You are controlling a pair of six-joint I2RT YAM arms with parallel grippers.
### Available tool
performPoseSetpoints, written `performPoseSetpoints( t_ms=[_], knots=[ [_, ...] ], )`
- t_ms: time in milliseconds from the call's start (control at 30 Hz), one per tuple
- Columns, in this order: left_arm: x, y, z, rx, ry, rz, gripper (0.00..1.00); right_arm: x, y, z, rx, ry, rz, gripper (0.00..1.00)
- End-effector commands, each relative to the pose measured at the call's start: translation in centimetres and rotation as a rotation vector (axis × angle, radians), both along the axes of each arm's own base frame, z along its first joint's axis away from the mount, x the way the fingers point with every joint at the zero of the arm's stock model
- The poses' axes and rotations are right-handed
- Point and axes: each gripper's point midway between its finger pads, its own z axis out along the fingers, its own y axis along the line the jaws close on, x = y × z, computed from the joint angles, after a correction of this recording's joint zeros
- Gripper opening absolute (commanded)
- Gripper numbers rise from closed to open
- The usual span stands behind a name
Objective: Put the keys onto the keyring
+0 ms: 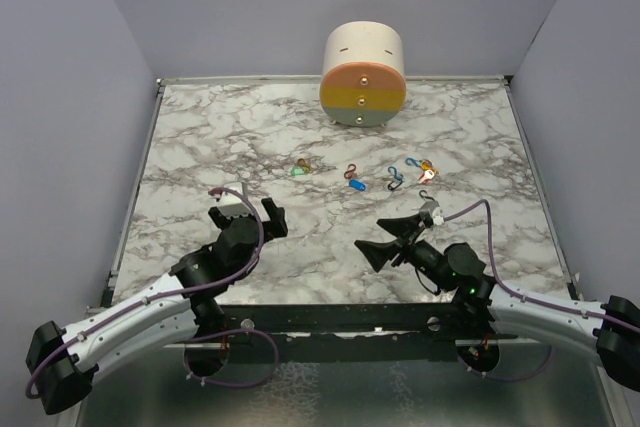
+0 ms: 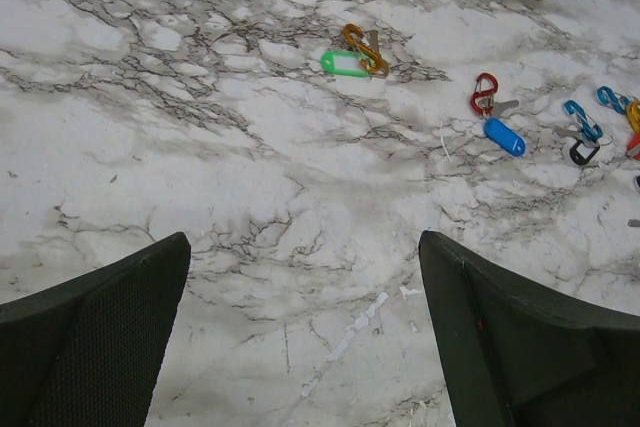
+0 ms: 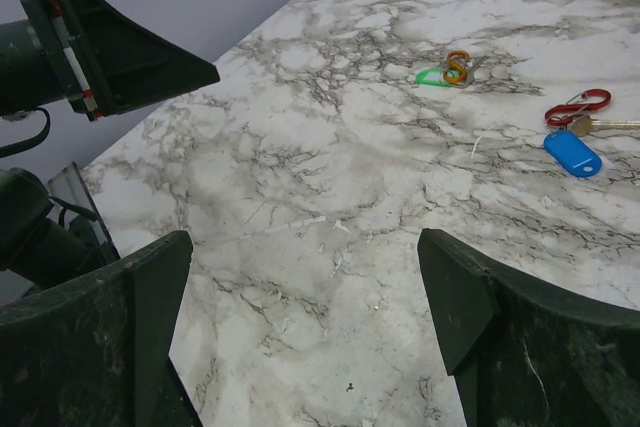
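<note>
Marble-veined tabletop (image 1: 200, 137) carries a loose row of small coloured pieces across its middle. They lie in front of a cream drum (image 1: 362, 47) that stands at the far edge, its face banded orange, yellow and grey.

Furthest left in the row lies the green-headed key (image 2: 345, 63), touching an orange S-shaped clip (image 2: 365, 49). Well apart to its right, the blue-headed key (image 2: 505, 136) lies just beside a red clip (image 2: 484, 94), with a short metal blade showing between them. Further right is a tight cluster: a blue clip (image 2: 580, 119) beside a black piece (image 2: 583, 153), then orange and red pieces (image 1: 427, 165) too small to sort into keys and clips. A dark clip (image 1: 428, 197) lies alone, nearer the arms.

The left gripper (image 1: 245, 215) hovers over bare marble at the near left of the tabletop. Its jaws are spread wide with nothing between them, and the green-headed key is ahead of it, well apart. The right gripper (image 1: 388, 239) is likewise spread wide and empty over the near middle, facing leftward across the tabletop. In its wrist view both keys lie ahead and to the right, and neither touches a finger.
</note>
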Motion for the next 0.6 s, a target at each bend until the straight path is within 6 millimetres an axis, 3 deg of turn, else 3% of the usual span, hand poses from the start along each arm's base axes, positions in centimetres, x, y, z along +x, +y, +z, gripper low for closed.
performPoseSetpoints(
  t_ms=[0, 567],
  knots=[
    [-0.06, 1.18, 0.08, -0.021, -0.023, 0.053, 0.99, -0.26, -1.04, -2.35, -0.017, 0.027, -0.026, 0.98],
    [0.1, 1.3, 0.84, -0.044, -0.067, 0.053, 0.99, -0.29, -0.52, -1.58, -0.029, 0.01, -0.005, 0.99]
  ],
)
